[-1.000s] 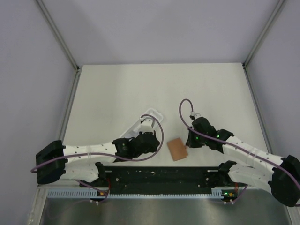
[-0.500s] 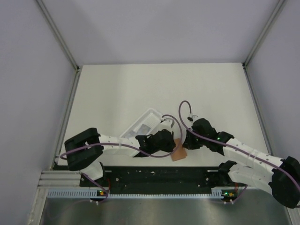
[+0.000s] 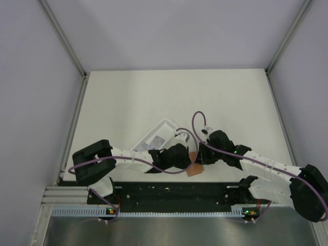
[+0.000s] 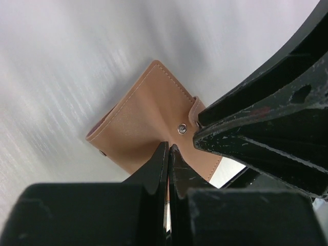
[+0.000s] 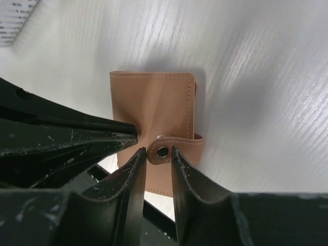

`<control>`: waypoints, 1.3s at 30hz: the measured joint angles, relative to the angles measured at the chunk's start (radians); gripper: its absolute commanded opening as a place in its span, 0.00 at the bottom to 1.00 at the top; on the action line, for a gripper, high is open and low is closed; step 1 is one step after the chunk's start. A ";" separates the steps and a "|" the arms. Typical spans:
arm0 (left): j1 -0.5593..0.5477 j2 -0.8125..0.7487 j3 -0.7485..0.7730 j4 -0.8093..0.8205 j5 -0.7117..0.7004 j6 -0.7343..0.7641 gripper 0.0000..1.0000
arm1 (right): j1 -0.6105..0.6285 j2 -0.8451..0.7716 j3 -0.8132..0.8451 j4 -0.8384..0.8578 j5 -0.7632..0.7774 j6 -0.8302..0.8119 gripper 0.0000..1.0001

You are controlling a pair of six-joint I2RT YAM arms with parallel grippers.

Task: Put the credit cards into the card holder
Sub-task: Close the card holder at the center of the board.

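Observation:
The card holder (image 3: pixel 195 170) is an orange-brown folded wallet lying near the table's front edge. It also shows in the left wrist view (image 4: pixel 143 123) and the right wrist view (image 5: pixel 154 102). My left gripper (image 4: pixel 169 147) is shut and empty, its tips resting on the wallet's face just below the bare snap stud (image 4: pixel 181 128). My right gripper (image 5: pixel 158 152) is opening at the wallet's strap tab (image 5: pixel 163 151), which is unsnapped and lifted. In the top view the left gripper (image 3: pixel 189 163) and right gripper (image 3: pixel 201 159) meet over the wallet. No credit cards show.
A white plastic tray (image 3: pixel 159 134) lies just left of the wallet, partly under my left arm; its corner shows in the right wrist view (image 5: pixel 15 15). The black base rail (image 3: pixel 174 192) runs close below the wallet. Grey walls enclose the table.
My left arm has swung right from the white tray to the wallet and set its shut tips on it. My right gripper has moved left onto the wallet's strap.

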 measured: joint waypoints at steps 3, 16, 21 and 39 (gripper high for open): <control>0.000 0.000 -0.013 0.008 0.000 -0.007 0.00 | 0.000 0.015 -0.016 0.041 -0.025 0.007 0.38; 0.000 -0.026 -0.066 0.049 -0.004 -0.031 0.00 | -0.006 -0.023 -0.063 0.169 -0.111 0.063 0.37; 0.000 -0.047 -0.075 0.040 -0.005 -0.029 0.00 | -0.009 -0.175 -0.064 0.152 -0.041 0.070 0.21; 0.000 -0.079 -0.082 0.021 -0.013 -0.020 0.00 | -0.013 -0.189 -0.061 -0.057 0.104 0.060 0.18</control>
